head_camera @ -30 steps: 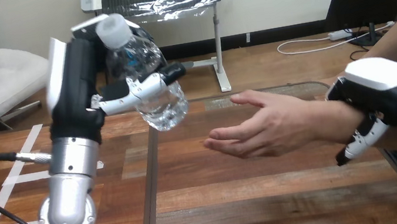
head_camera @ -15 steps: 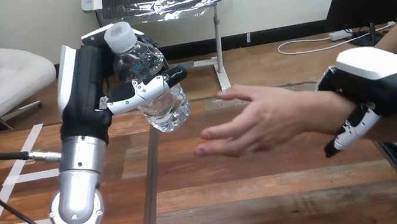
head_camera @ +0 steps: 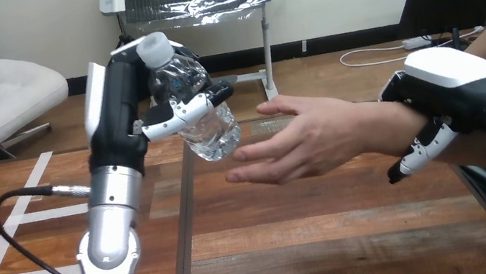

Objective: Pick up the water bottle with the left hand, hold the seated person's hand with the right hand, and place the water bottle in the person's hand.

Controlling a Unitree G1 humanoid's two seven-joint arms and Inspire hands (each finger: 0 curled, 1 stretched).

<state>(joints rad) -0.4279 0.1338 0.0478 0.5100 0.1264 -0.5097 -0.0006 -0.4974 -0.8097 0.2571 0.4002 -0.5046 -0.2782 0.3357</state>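
**Two steps look done; the handover is left**

The left robot hand (head_camera: 121, 108) holds the clear plastic water bottle with a white cap (head_camera: 198, 111) in the air. Its fingers and thumb are wrapped round the bottle's middle, with the cap tipped up and to the far left. The bottle's base hangs just beside the fingertips of the person's hand (head_camera: 306, 143), which reaches in from the right, open, above the brown wooden surface (head_camera: 314, 243).

The right robot hand (head_camera: 447, 88) lies over the person's wrist, its fingers curled down round the near side.

The next move, as I judge it, is a short carry right and down. The bottle must settle in the palm before the fingers loosen.

The surface below the two hands is bare, leaving free room. Only the person's outstretched fingers stand in the bottle's path. The surface's far edge runs just behind them.
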